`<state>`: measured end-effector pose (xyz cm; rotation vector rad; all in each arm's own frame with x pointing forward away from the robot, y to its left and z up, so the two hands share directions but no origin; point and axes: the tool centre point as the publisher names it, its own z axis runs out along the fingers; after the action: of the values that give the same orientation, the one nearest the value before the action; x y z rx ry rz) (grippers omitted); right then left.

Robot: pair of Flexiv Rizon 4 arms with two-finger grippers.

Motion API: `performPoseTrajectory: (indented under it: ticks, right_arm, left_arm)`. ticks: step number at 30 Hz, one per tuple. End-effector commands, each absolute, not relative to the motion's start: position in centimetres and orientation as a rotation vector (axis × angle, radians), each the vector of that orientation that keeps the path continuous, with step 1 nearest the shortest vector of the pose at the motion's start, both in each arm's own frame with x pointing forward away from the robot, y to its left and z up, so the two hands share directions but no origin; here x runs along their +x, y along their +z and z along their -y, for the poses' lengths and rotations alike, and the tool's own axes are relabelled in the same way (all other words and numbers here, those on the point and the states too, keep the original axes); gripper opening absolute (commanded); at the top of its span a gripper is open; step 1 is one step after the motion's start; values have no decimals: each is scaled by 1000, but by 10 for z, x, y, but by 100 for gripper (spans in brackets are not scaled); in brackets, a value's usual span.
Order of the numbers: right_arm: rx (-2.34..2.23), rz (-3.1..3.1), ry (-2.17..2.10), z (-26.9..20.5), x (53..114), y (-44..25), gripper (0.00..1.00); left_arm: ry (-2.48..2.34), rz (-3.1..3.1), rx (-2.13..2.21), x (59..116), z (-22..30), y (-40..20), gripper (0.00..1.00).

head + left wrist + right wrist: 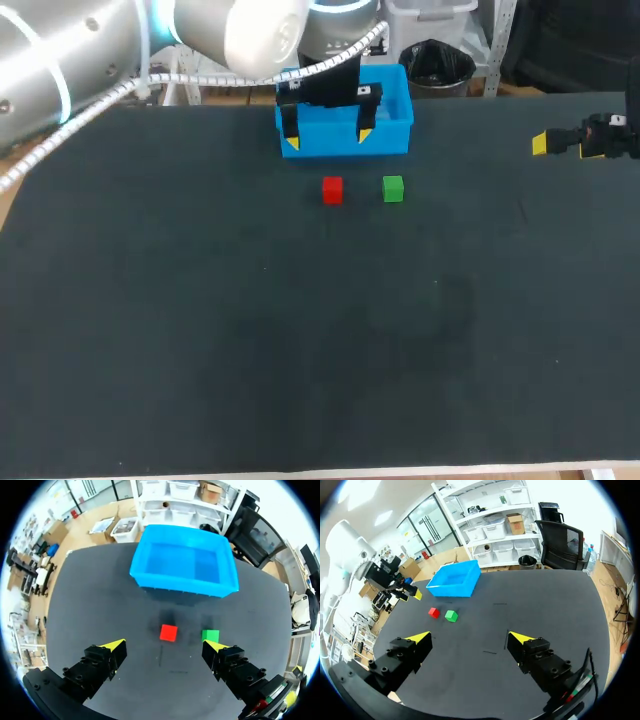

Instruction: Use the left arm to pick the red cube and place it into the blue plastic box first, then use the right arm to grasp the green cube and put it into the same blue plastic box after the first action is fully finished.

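Note:
The red cube (332, 190) and the green cube (392, 189) sit side by side on the dark table, just in front of the blue plastic box (395, 135). My left gripper (327, 140) hangs open above the box's front wall, holding nothing. In the left wrist view the red cube (168, 632) lies ahead, between the lines of the open fingers, and the green cube (210, 635) is by one fingertip, with the empty box (180, 582) beyond. My right gripper (565, 145) stands open at the far right. Its view shows its own gripper (470, 638) far from both cubes (434, 612) (451, 615).
The dark table top (300, 350) stretches wide in front of the cubes. Its light front edge (400, 470) runs along the near side. My left arm's white cable (90, 105) hangs over the back left corner.

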<state>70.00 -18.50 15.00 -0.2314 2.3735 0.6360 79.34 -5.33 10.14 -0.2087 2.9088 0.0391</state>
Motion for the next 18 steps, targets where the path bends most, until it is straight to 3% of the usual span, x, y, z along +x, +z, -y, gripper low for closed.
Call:
performPoseTrajectory:
  ticks: [1,18]
  right_arm:
    - [-231,-2374,636,185,700,150,100]
    - [-231,-2374,636,185,700,150,100]
  left_arm:
    - [51,-2937,-230,803,55,90,100]
    - [-7,-2941,-169,788,50,46,100]
